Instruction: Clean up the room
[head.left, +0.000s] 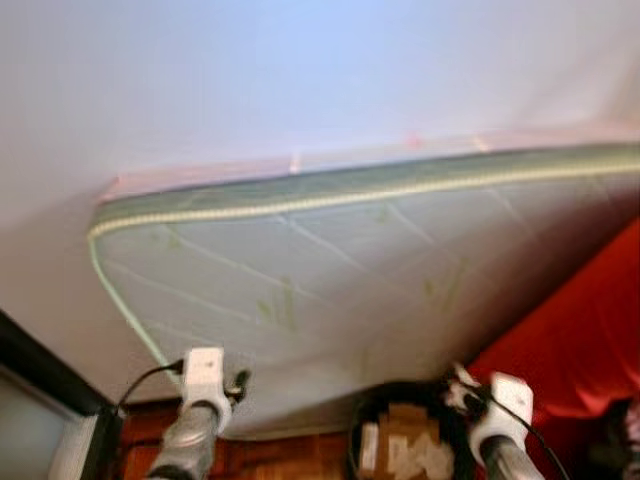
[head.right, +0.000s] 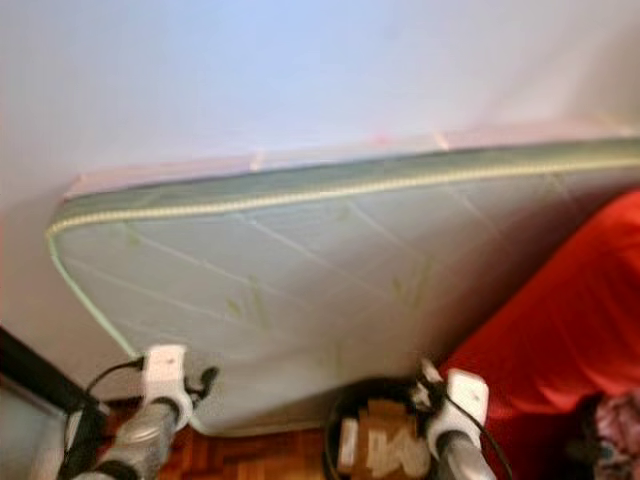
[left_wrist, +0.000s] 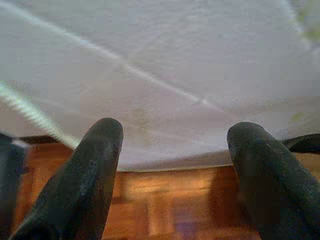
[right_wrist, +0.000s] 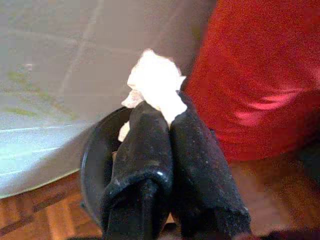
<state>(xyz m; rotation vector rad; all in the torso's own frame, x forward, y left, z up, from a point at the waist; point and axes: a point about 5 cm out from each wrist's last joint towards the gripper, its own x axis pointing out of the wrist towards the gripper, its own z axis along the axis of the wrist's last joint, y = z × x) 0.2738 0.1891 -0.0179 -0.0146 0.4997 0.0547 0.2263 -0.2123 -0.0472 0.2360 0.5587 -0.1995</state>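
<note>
A crumpled white paper wad (right_wrist: 154, 82) sticks out from between the black fingers (right_wrist: 195, 150) of my right gripper (right_wrist: 167, 117), which is shut on it. The gripper hovers over the rim of a round black bin (head.left: 400, 440) holding cardboard and paper scraps; the bin's edge (right_wrist: 97, 160) lies just under the fingers. My right wrist (head.left: 500, 405) is raised at the bin's right side. My left gripper (left_wrist: 172, 150) is open with nothing between its fingers, held above the wooden floor (left_wrist: 165, 200) before the mattress, its wrist (head.left: 203, 378) to the bin's left.
A pale quilted mattress (head.left: 330, 260) with green piping leans on the white wall (head.left: 300, 70) straight ahead. Red fabric (head.left: 580, 340) drapes at the right. A dark-framed panel (head.left: 40, 400) stands at the lower left. The floor is reddish parquet.
</note>
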